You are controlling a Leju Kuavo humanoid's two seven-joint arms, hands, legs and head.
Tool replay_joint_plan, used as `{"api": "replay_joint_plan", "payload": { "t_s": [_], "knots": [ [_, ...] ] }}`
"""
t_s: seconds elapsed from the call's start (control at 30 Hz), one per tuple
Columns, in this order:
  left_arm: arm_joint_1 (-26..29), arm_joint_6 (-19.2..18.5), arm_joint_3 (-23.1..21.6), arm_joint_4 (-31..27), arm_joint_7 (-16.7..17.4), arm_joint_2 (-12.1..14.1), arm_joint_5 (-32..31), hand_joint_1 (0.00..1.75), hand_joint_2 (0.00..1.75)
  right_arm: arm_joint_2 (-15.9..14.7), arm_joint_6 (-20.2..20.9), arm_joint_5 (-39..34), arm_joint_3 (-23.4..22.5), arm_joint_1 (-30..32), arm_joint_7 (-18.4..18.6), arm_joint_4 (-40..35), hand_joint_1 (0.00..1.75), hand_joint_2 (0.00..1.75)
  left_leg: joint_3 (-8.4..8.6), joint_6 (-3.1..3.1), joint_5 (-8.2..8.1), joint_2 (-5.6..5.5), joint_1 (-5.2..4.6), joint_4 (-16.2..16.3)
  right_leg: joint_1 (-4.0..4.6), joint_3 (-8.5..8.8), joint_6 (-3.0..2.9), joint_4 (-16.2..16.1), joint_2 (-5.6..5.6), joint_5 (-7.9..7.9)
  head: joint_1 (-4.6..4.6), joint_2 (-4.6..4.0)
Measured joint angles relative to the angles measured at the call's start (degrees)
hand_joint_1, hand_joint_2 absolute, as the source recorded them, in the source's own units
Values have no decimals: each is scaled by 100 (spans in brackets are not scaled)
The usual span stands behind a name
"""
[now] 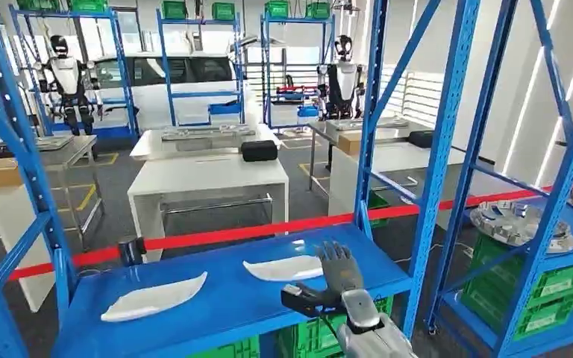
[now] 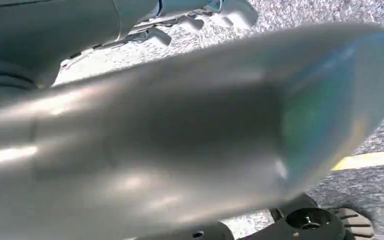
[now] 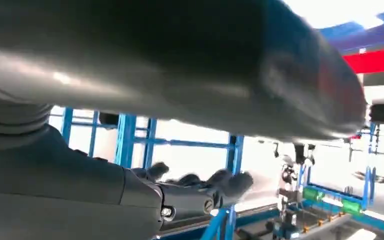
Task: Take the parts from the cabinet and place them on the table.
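Our right hand [image 1: 339, 266] is up over the blue shelf [image 1: 224, 309], palm down, fingers apart and stretched forward, holding nothing. It sits just at the near end of the right part [image 1: 283, 268], at most touching its edge; we can't tell real contact from the head view. In the right wrist view the same hand [image 3: 200, 192] shows with dark fingers [image 3: 230, 182] spread and free, blue rack posts [image 3: 125, 140] behind it and a big blurred grey surface across the top.

Two white, flat, leaf-shaped parts lie on the shelf: the left part [image 1: 154, 297] near the front left, the right part further back toward the middle. They're well apart and both lie flat.

Left hand: the left wrist view has a broad shiny grey curved surface [image 2: 190, 135] right in front of the lens, over grey floor with a yellow line [image 2: 370, 160]. The fingertips show along the top edge, over bare floor, holding nothing.

A red tape [image 1: 268, 227] runs behind the shelf. Past it stand white tables [image 1: 209, 179], a white car [image 1: 171, 78] and two other humanoids [image 1: 67, 78] by more blue racks. To the right, a lower shelf carries a round metal part [image 1: 518, 224] over green crates [image 1: 537, 298].
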Motion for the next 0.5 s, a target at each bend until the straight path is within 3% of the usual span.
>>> {"api": "replay_joint_plan", "payload": {
  "t_s": [0.07, 0.17, 0.2, 0.23, 0.3, 0.37, 0.4, 0.43, 0.5],
  "knots": [
    [-4, 0, 4, -4, -24, 20, 4, 0, 0, 9, 4, 9, 0, -20, 13, 0, 0, 0, -82, -67, -98, 15, 16, 237, -24, 135, -95, -18, -8, -56, -6, 0],
    [-11, -2, 4, 0, -37, 7, 4, 0, 0, 55, 26, 11, 0, -29, -4, 4, 0, 0, -792, -132, -552, 24, 50, 1369, -14, 240, -136, -17, 6, -169, -24, 0],
    [-3, -2, 4, 0, -35, 5, 4, 0, 0, 68, 26, 11, 0, -9, -7, 4, 0, 0, -984, -137, -630, 24, 50, 1597, -10, 285, -135, -16, 12, -212, -26, 2],
    [3, -7, 7, 2, -35, 7, 2, 0, 0, 74, 26, 11, 0, 9, -11, 4, 0, 0, -1074, -139, -575, 24, 50, 1603, -8, 338, -128, -15, 17, -256, -26, 0],
    [4, -7, 7, 2, -37, 7, -2, 0, 0, 81, 17, 11, 0, 28, -13, 4, 0, 0, -918, -78, -59, 24, 43, 947, 3, 482, -115, -15, 16, -359, -28, 0],
    [15, -7, 7, 2, -37, 28, -4, 0, 0, 98, 4, 11, 0, 27, -13, 7, 0, 0, -624, 41, 621, 33, -14, -23, -4, 583, -108, -27, 4, -464, -33, 0],
    [6, -11, 7, 4, -37, 31, -4, 0, 0, 114, 4, 11, 0, 26, -13, 11, 0, 0, -618, 68, 396, 42, -44, -53, 13, 619, -75, -27, 14, -488, -35, -2],
    [-9, -13, 7, -2, -39, 31, -4, 0, 0, 116, 9, 11, 0, 27, -13, 9, 0, 0, -552, 75, 335, 32, -54, -75, -1, 607, -28, -52, 22, -517, -35, 0],
    [12, -15, 7, 2, -37, 37, -4, 0, 0, 120, 7, 11, 0, 43, -26, 9, 0, 0, -509, 183, 423, 40, -54, -159, 1, 685, 47, -8, 22, -442, -35, 0]
  ]
}}
